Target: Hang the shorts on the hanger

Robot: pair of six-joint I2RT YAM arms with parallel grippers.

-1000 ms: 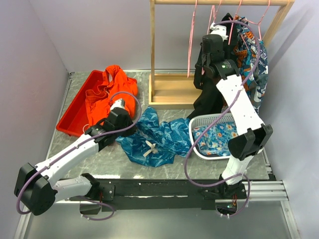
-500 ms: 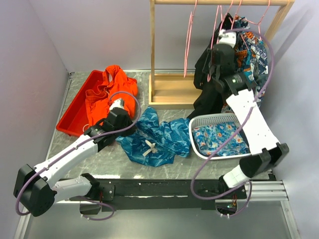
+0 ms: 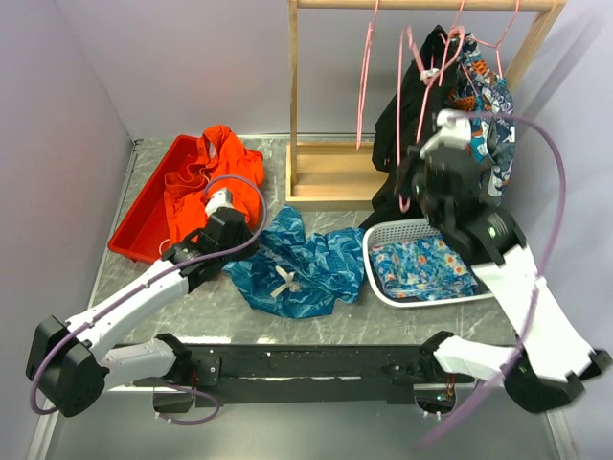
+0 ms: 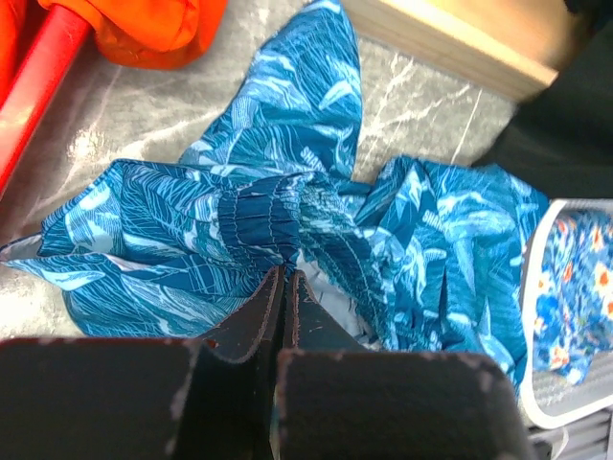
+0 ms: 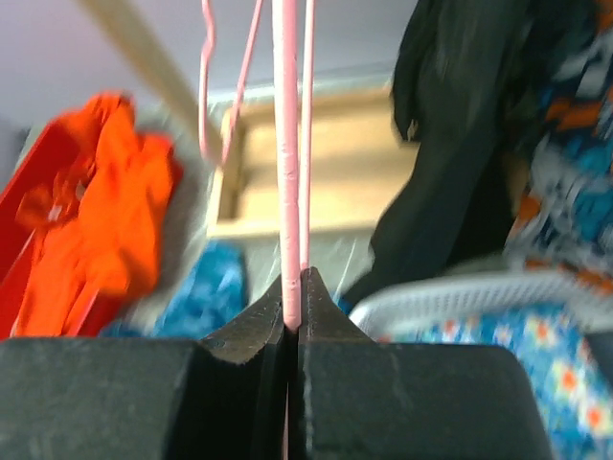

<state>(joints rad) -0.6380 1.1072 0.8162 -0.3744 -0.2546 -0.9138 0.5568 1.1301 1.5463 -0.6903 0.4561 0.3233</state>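
Observation:
The teal-blue leafy shorts (image 3: 306, 264) lie crumpled on the table between the red bin and the white basket, their white drawstring showing. My left gripper (image 3: 233, 233) sits at their left edge. In the left wrist view its jaws (image 4: 284, 278) are closed at the gathered waistband of the shorts (image 4: 287, 192). My right gripper (image 3: 420, 182) is in front of the rack, shut on a pink wire hanger (image 3: 422, 91). In the right wrist view the hanger (image 5: 285, 144) runs straight up out of the closed jaws (image 5: 294, 278).
A red bin (image 3: 144, 206) with an orange garment (image 3: 206, 177) stands at the left. A white basket (image 3: 375, 284) holds floral blue cloth at the right. The wooden rack (image 3: 330, 172) carries another pink hanger (image 3: 364, 77), a black garment (image 3: 402, 125) and a navy-and-orange floral garment (image 3: 484, 96).
My right arm has pulled back from the rail, bringing the pink hanger with it. My left arm and the shorts have hardly moved.

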